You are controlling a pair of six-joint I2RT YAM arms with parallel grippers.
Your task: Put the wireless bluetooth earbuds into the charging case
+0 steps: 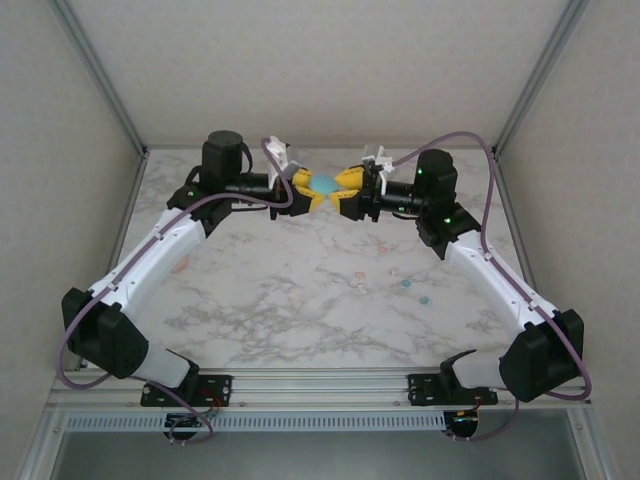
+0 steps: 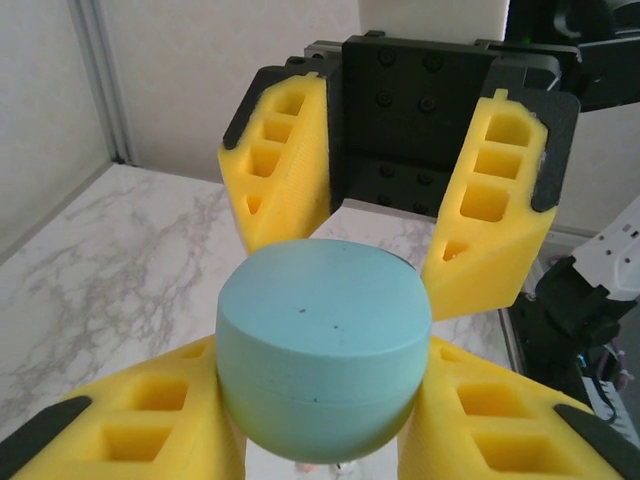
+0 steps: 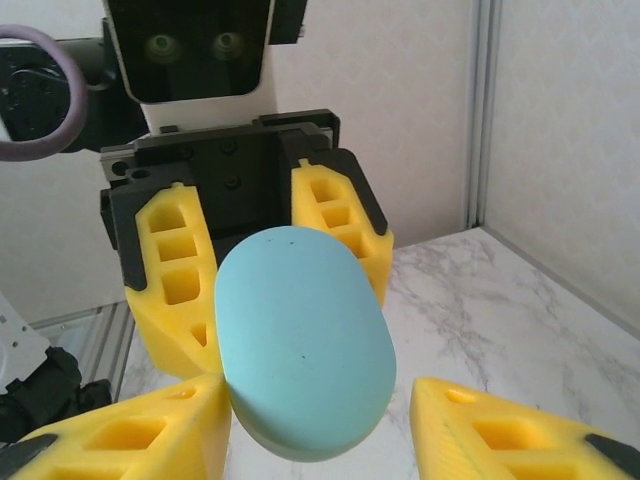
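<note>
A pale teal, pebble-shaped charging case hangs in the air over the back of the table, between the two grippers. My left gripper is shut on it, its yellow fingers pressing both sides of the case. The case's lid looks closed, with a seam line round it. My right gripper faces it, open. One of its fingers touches the case and the other stands clear of it. Several tiny earbuds lie on the table: a pinkish one, a teal one, another teal one.
The marble table has walls at the back and sides, with metal posts in the corners. A small orange thing lies half under the left arm. Both arms reach in from the near corners and meet at the back centre.
</note>
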